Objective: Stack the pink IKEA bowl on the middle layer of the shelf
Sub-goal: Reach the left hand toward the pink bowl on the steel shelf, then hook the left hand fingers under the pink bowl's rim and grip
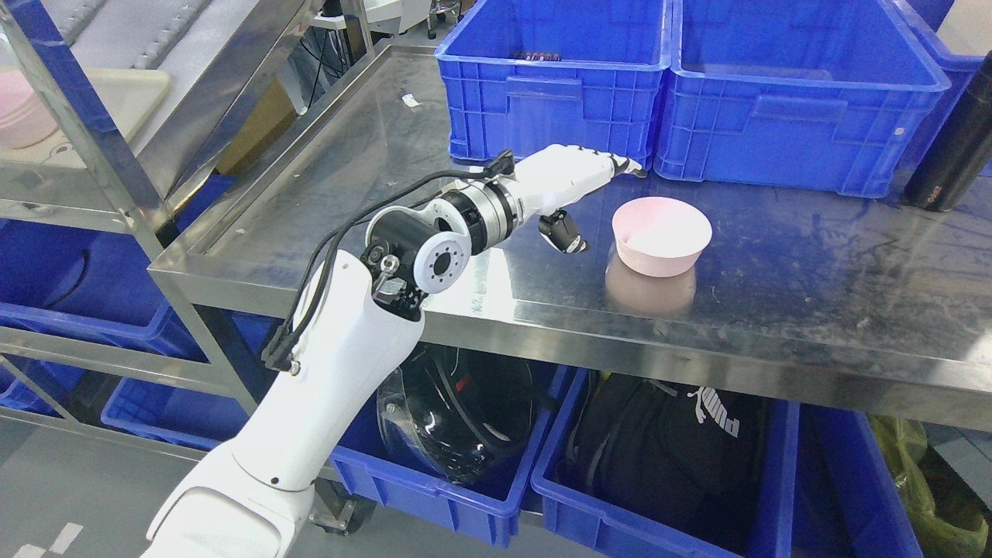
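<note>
Steel fills most of the view: a long table [814, 256] runs across the middle, with a shelf rack [93, 155] standing at its left end. Two blue bins [775, 101] sit along the table's far edge, and more bins [659, 496] below it hold dark bags. On the rack at the upper left, a pale tray carries what looks like a stack of pink bowls [23, 108], partly cut off by the frame edge. The left arm [333, 364] rises from the lower left and reaches over the table. Its hand [570, 186] hovers just left of the bowl [661, 235], fingers stretched out flat and thumb hanging down, holding nothing and not touching the rim. The bowl stands upright on the table, near the front edge and in front of the bins. A black bottle [949, 139] leans at the far right. The right arm is out of view. I judge this to be the approach, with the grasp not yet made. Next, the hand should likely close in on the near rim, thumb inside or under and fingers opposite, then lift clear before swinging left toward the rack.
</note>
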